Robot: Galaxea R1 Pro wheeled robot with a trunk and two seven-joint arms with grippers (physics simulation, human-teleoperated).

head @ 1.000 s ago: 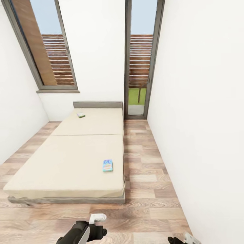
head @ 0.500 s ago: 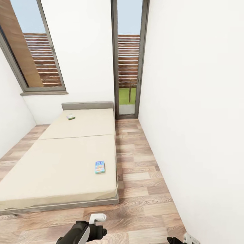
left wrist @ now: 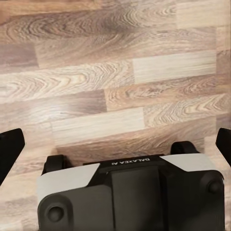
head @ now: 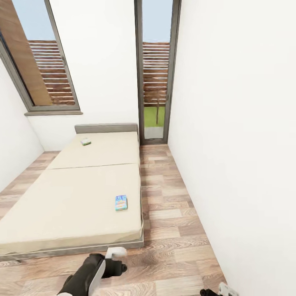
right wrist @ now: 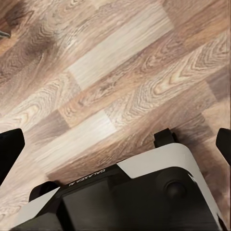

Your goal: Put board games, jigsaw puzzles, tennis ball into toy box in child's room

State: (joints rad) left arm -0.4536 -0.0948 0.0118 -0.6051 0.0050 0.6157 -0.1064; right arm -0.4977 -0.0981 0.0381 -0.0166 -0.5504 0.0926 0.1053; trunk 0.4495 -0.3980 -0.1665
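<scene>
We stand at the foot of the broad beige mattress on its grey frame, the bed (head: 78, 193), which runs along the wood plank floor (head: 172, 230) towards the white end wall and its tall glazed door (head: 155, 82). Two board games lie on the bed, well apart: the smaller blue printed cardboard box (head: 121, 202) near the right edge at the near end, and a green-edged pale box (head: 85, 142) at the far end close to the grey headboard. We judge both to be light, stiff and flat, with smooth printed faces that may slip; hold should be taken across a short edge, and the soft mattress should give enough for a finger to get under it. The blue box is the nearer candidate. The left gripper (left wrist: 115, 139) hangs low over the floor with its dark fingers spread wide and nothing between them; the right gripper (right wrist: 115, 139) is likewise wide apart and empty above the planks.
</scene>
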